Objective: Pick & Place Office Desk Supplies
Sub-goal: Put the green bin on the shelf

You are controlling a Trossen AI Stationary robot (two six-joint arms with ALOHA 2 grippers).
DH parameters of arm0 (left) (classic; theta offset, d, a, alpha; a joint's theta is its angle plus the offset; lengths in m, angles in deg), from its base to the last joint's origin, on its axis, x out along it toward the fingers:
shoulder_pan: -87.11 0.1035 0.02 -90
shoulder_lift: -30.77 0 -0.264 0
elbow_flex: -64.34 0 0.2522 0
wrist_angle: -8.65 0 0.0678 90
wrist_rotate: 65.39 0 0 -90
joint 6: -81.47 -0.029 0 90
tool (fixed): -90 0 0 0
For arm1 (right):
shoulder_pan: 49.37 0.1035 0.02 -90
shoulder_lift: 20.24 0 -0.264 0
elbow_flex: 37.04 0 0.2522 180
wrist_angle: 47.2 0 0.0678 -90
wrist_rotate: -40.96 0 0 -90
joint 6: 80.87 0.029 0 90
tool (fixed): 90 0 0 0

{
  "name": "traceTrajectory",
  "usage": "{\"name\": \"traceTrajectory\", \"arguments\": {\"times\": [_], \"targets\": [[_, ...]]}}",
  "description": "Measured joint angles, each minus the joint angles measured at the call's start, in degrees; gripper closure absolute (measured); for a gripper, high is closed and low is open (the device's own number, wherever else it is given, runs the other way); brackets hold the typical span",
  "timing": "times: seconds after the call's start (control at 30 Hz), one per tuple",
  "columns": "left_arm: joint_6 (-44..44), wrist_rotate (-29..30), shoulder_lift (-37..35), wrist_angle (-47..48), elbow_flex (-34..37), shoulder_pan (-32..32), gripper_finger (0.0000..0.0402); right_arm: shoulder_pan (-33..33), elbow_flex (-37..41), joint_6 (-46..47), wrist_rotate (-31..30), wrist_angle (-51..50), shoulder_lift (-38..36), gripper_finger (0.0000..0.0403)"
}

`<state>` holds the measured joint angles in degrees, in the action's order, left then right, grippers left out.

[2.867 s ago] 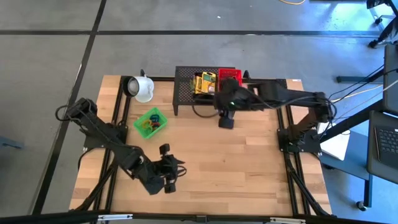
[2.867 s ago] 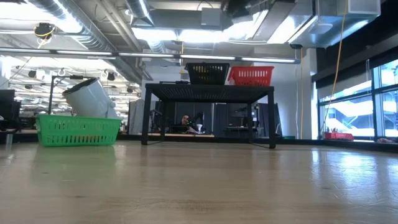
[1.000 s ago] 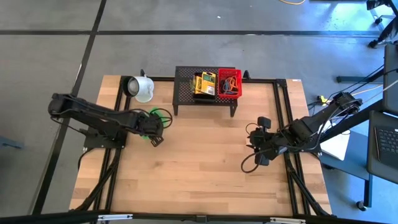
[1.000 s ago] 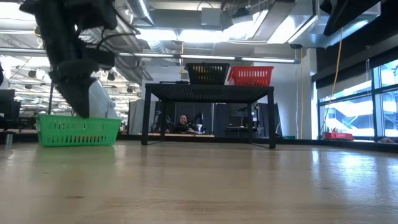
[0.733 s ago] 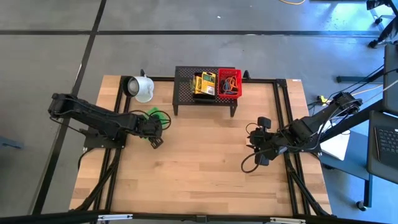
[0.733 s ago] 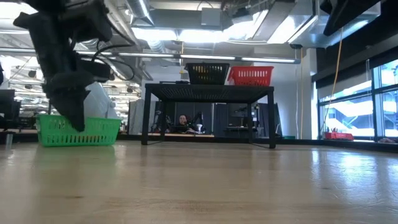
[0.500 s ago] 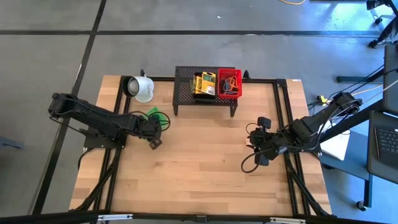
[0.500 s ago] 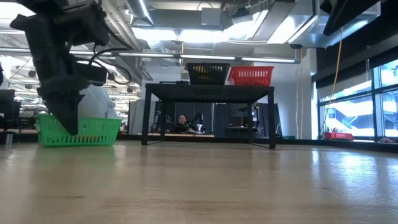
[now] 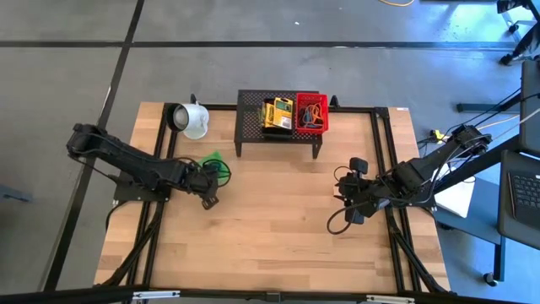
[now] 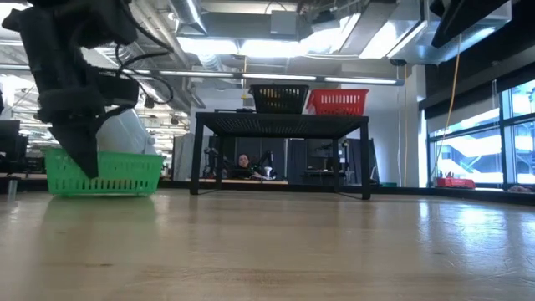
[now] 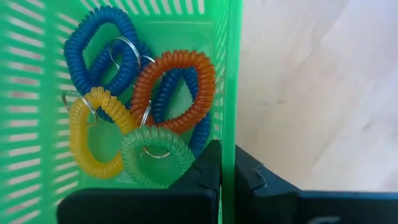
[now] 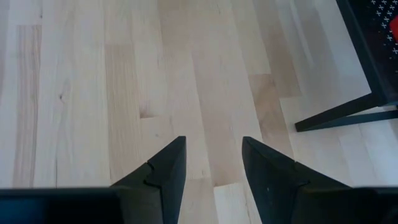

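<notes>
1. Left gripper (image 11: 227,171) is clamped shut on the side wall of the green basket (image 11: 227,74), one finger inside and one outside. It grips the rim only, so the basket could pivot or slip out if lifted fast.
2. Coiled loops are loose in the basket: blue (image 11: 102,53), orange (image 11: 174,90), yellow (image 11: 93,140), green (image 11: 155,155). A tilt would probably spill them onto the table (image 9: 278,211).
3. The green loop sits right against the inner finger; it might snag and get dragged out.
4. In the high view the basket (image 9: 215,163) is near the mug (image 9: 192,120) and the black shelf (image 9: 253,114). A wide swing risks clipping either.
5. The shelf already carries the yellow boxes (image 9: 279,112) and a red basket (image 9: 310,112), so free room looks tight.
6. Right gripper (image 12: 211,163) hovers part open, empty, over bare table at the right, well apart.
</notes>
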<state>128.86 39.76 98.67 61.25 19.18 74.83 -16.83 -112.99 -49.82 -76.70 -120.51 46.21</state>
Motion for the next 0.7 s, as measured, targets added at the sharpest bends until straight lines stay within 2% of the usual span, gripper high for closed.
{"name": "traceTrajectory", "arguments": {"times": [0.17, 0.27, 0.43, 0.6, 0.7], "targets": [[13.88, -0.04, 0.0, -4.33, -0.57, -0.63, 0.0399, 0.0, 0.0, 0.0, 0.0, 0.0, 0.0, 0.0245], [20.65, 2.71, 0.0, -10.71, -0.59, -1.39, 0.0399, 0.0, 0.0, 0.0, 0.0, 0.0, 0.0, 0.0245], [23.66, 10.57, 0.0, -23.15, -0.61, -2.8, 0.0399, 0.0, 0.0, 0.0, 0.0, 0.0, 0.0, 0.0245], [26.19, 12.48, 1.25, -30.0, -0.63, -2.84, 0.0398, 0.0, 0.0, -0.24, 0.0, 0.0, 0.02, 0.0245], [29.08, 12.41, 4.36, -33.09, -0.63, -2.85, 0.0398, 0.0, 0.0, -0.42, 0.02, 0.0, 0.02, 0.0245]]}}
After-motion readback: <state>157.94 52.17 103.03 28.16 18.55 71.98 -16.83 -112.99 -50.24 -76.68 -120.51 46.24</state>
